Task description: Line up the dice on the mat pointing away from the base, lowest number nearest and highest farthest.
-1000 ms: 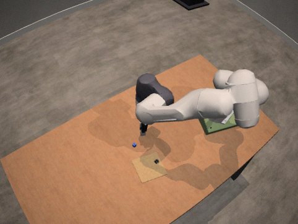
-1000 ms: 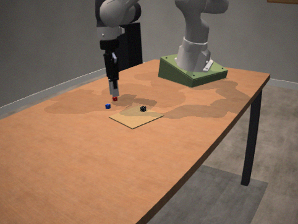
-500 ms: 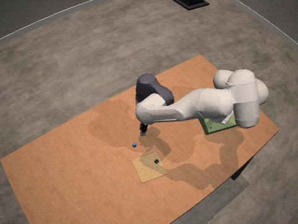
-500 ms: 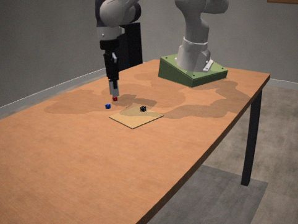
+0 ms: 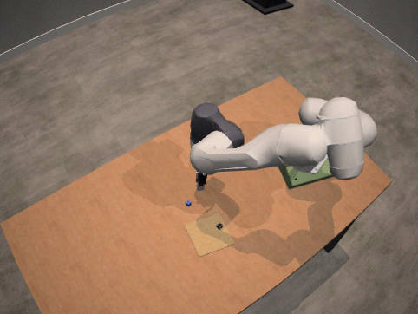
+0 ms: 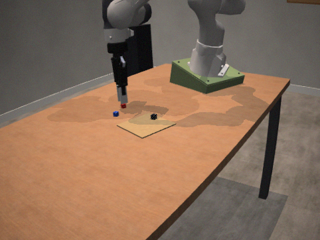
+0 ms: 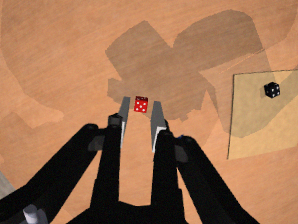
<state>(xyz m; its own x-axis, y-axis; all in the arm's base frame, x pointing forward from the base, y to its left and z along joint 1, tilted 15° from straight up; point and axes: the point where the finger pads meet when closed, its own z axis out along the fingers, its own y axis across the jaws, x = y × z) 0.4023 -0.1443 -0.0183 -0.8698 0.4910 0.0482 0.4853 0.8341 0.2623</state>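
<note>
A tan mat (image 5: 209, 234) lies on the wooden table. A black die (image 5: 219, 226) sits on the mat near its far corner; it also shows in the wrist view (image 7: 272, 90). A blue die (image 5: 188, 203) lies on the bare table left of the mat. A red die (image 6: 123, 105) lies on the table just behind the blue die (image 6: 115, 113). My gripper (image 7: 140, 109) points straight down over the red die (image 7: 140, 104). Its fingers stand a little apart, with a gap wider than the die. The die sits at the fingertips, with a gap visible on each side.
The robot's green base (image 6: 206, 75) stands at the back right of the table. The arm reaches over the table behind the mat (image 6: 146, 125). A dark box stands behind the table's far edge.
</note>
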